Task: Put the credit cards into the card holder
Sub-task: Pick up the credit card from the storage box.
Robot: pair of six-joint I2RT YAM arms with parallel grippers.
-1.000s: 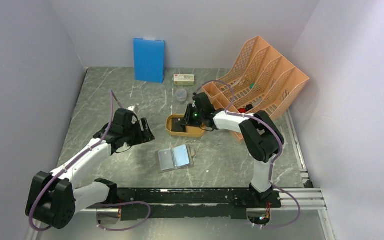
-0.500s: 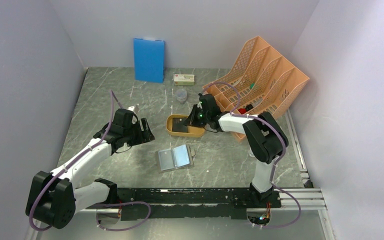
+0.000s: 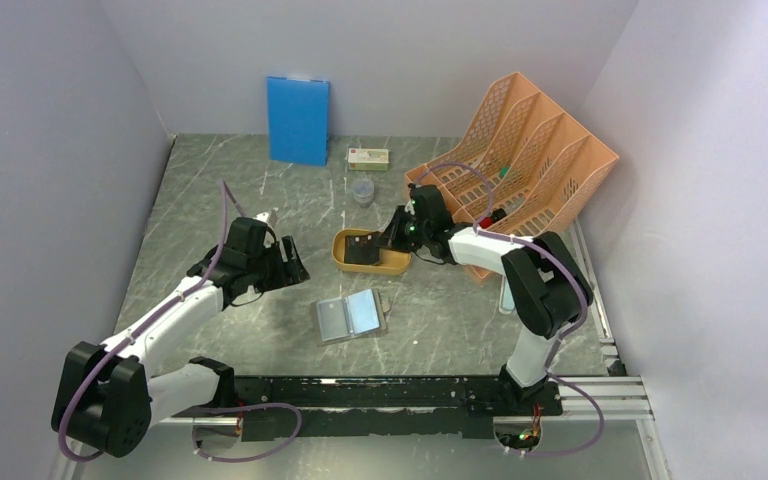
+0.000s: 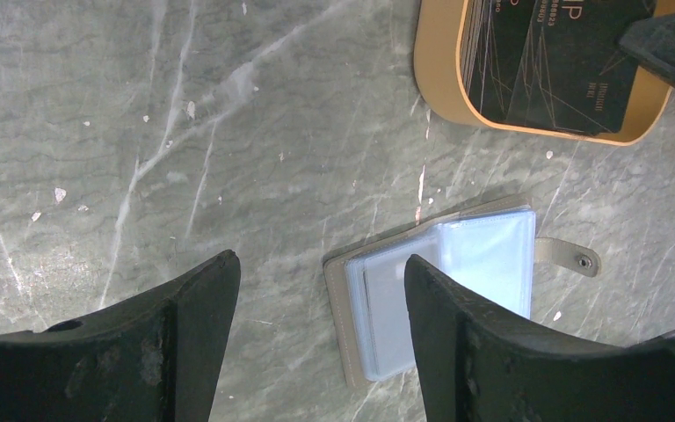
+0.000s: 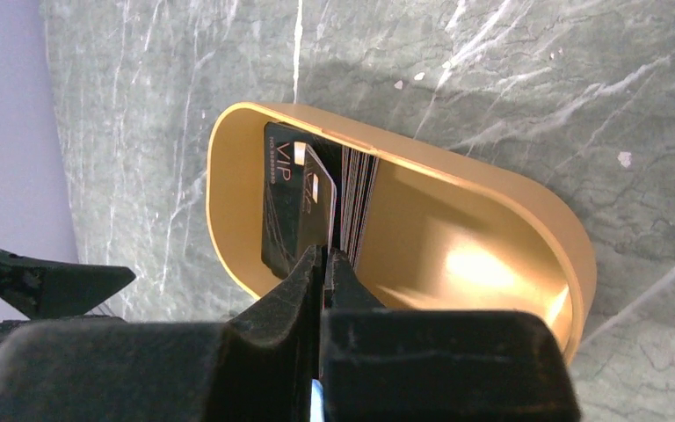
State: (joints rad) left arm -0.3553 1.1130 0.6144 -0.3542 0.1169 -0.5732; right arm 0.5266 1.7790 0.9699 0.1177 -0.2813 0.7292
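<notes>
The card holder [image 3: 352, 316] lies open on the table, pale blue pockets up; it also shows in the left wrist view [image 4: 439, 290]. Several black credit cards [image 3: 363, 252] lie fanned in the mustard tray [image 3: 340, 258]. In the right wrist view the cards [image 5: 294, 202] lie face up in the tray [image 5: 492, 176], one tipped up by the gripper. My right gripper [image 5: 325, 257] is shut on the near edge of one card; from above it [image 3: 388, 238] sits at the tray's right end. My left gripper [image 4: 316, 264] is open and empty, above the table left of the holder [image 3: 295, 268].
An orange file rack [image 3: 520, 150] stands at the back right, close behind my right arm. A blue board [image 3: 298, 120] leans on the back wall. A small white box [image 3: 368, 157] and a clear cup [image 3: 362, 190] sit behind the tray.
My right wrist has shifted to the right along the tray, still at the cards. The left arm and the card holder have not moved.
</notes>
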